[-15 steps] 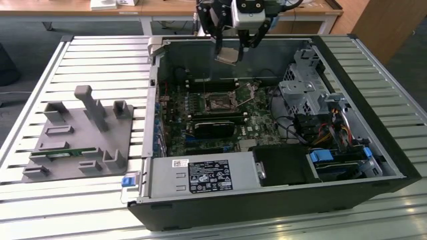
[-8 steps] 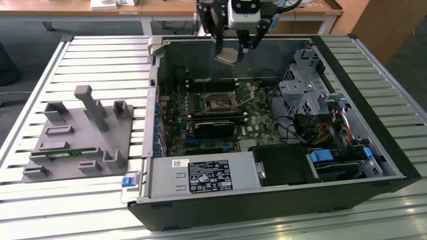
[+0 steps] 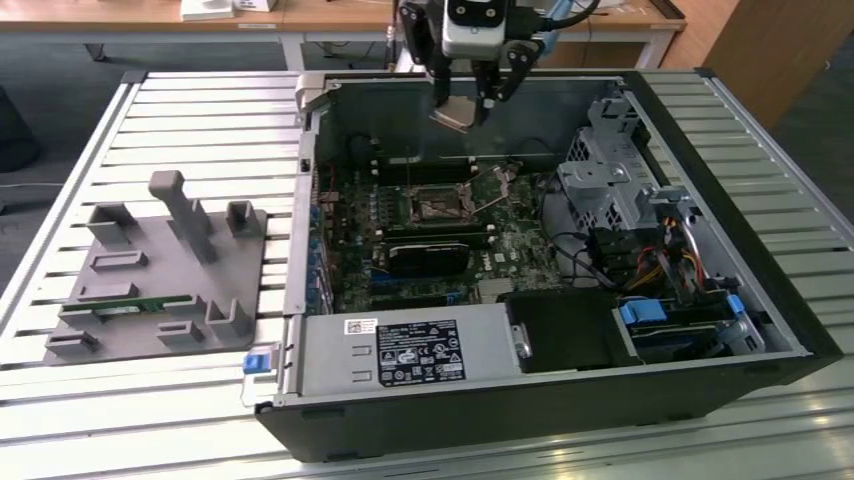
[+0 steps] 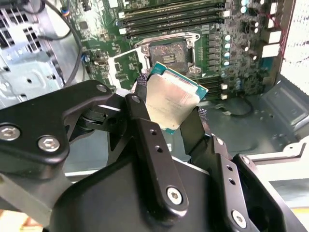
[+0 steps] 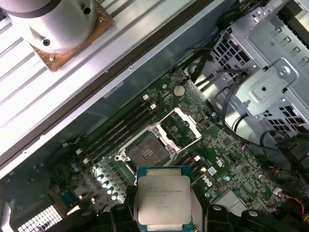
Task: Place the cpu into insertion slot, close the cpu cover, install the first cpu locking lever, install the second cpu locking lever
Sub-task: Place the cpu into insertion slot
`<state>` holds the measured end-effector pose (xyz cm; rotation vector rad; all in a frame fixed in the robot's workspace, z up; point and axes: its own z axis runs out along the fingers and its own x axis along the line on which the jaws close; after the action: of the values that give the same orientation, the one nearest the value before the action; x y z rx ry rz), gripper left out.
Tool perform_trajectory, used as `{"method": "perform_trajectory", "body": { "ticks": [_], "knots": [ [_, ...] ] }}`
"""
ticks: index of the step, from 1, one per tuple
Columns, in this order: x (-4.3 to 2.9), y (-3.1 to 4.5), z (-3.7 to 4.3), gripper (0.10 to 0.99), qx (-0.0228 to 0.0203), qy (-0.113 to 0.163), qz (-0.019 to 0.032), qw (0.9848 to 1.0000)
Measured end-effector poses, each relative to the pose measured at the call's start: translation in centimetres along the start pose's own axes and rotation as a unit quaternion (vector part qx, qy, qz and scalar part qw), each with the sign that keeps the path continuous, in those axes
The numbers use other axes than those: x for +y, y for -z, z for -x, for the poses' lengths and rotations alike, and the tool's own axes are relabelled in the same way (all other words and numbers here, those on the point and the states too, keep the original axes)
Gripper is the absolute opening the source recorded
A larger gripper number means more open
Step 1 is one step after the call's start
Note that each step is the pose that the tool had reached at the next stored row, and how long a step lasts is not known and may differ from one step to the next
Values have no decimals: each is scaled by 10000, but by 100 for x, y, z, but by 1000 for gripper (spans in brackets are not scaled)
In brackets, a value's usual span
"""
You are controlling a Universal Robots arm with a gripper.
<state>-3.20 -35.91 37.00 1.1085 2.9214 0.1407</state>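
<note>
Working on the first step, by the look of it: getting the chip into the socket, with nothing seated yet. Holding it in the gripper, clamped on two opposite edges, black fingers pressed to its sides, silver top tilted and showing in both wrist views. Hanging in the upper middle of the exterior view, over the far wall of the open computer case, well apart from the bare socket near the frame's centre. Calls, most likely, for levelling the chip, squaring its edges to the socket rim and lowering gently so as not to scrape the contacts. Counting: one chip, one socket, one cover swung open just beside the socket, one gripper with two fingers. Possibly two thin locking levers by the socket, though too fine to tell for sure. Also one grey parts holder at the left of the exterior view, on the slatted table.
</note>
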Motion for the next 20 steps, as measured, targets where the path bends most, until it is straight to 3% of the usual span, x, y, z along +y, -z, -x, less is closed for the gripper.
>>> {"method": "perform_trajectory", "body": {
  "ticks": [5,10,16,20],
  "knots": [
    [0,-5,0,529,-40,-442,8,9990],
    [-1,-10,0,529,-80,-893,16,9960],
    [-2,-18,0,529,-125,-1403,26,9900],
    [-2,-27,1,529,-157,-1731,31,9848]
  ]
}}
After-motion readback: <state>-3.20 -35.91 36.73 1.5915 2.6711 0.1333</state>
